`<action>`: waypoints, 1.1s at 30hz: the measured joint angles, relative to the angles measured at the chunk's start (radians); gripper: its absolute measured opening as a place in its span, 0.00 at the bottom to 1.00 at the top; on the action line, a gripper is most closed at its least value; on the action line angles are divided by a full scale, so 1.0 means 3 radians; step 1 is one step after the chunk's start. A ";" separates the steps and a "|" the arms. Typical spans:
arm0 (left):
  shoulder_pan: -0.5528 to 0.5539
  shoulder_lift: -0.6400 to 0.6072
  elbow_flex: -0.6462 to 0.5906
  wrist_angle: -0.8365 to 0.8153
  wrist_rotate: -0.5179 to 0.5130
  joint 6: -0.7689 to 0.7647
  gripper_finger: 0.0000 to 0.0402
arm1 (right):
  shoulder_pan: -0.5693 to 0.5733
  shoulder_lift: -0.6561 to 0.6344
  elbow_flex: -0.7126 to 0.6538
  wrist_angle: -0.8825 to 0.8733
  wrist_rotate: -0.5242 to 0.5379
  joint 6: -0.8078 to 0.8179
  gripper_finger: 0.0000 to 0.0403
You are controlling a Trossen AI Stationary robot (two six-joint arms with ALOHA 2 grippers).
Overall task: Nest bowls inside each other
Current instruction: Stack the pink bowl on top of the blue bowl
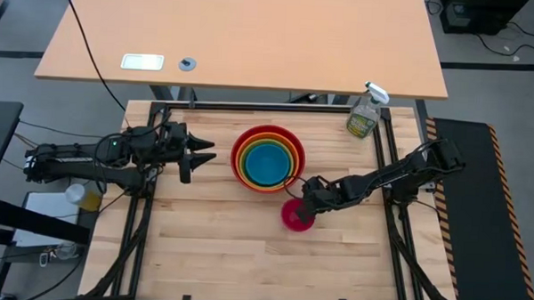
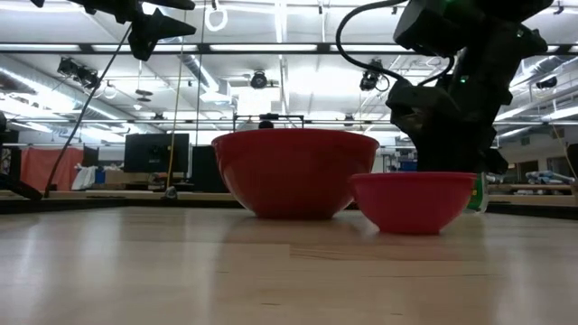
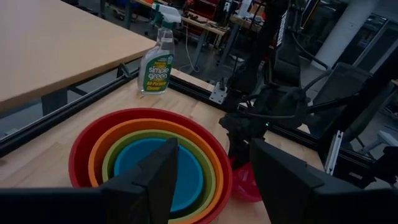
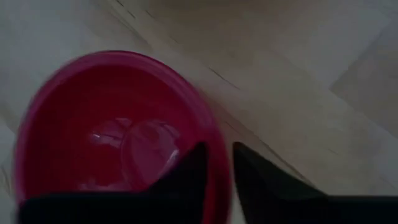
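Pink bowl (image 1: 297, 215): smallest of five, on the table just beside the nested stack, not yet in it. Smooth thin plastic; likely light, stiff, slick. Best hold: the rim, one finger inside, one outside.

Stack: red bowl (image 1: 240, 149) holding orange (image 1: 293, 155), green (image 1: 250, 149), blue (image 1: 268, 164).

Right gripper (image 4: 216, 163): straddles the pink rim, fingers nearly clenched; whether the grip is firm I cannot tell.

Left gripper (image 1: 204, 153): released, waiting beside the stack.

Spray bottle (image 1: 365, 113): far corner.

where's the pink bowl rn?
High view: pink bowl sits on the table just right-front of the nested stack, right pincer straddling its rim.
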 joint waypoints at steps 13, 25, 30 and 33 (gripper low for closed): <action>0.0000 0.0000 0.0002 0.0036 -0.0001 -0.0072 0.51 | -0.0109 0.0001 0.0073 0.0194 -0.0366 -0.0264 0.04; 0.0000 -0.0003 0.0002 0.0528 -0.0001 -0.0077 0.51 | -0.0255 0.0001 0.0406 0.0941 -0.0692 -0.0788 0.04; 0.0000 -0.0003 0.0003 0.0620 -0.0001 -0.0088 0.51 | -0.0411 0.0001 0.0722 0.0948 -0.0711 -0.1033 0.04; 0.0000 -0.0003 0.0003 0.0618 -0.0001 -0.0091 0.51 | -0.0538 0.0001 0.0952 0.0921 -0.0718 -0.1187 0.04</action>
